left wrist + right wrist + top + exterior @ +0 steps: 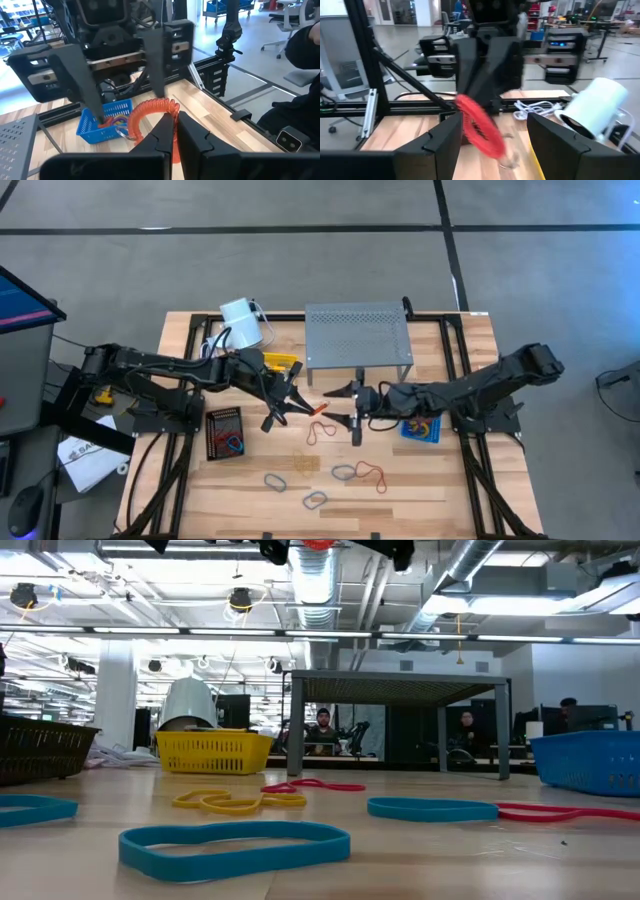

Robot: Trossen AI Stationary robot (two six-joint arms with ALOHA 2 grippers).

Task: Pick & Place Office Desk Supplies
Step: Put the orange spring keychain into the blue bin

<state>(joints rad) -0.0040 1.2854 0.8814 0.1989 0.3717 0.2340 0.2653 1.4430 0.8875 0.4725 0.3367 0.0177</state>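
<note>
Red spiral key ring pinched by left gripper (290, 408); right gripper (356, 412) spread beside it.

1. A red spiral key ring hangs pinched in my left fingers, raised above the table
2. Blue rubber-band loops (315, 499) lie flat near the front edge
3. A yellow rubber band (238, 802) lies flat mid-table
4. More spiral key rings lie in my blue plastic basket (420, 429)

The two claws nearly meet mid-table, hemmed by the grey shelf (358, 335); the front boards (420, 500) lie open.
</note>
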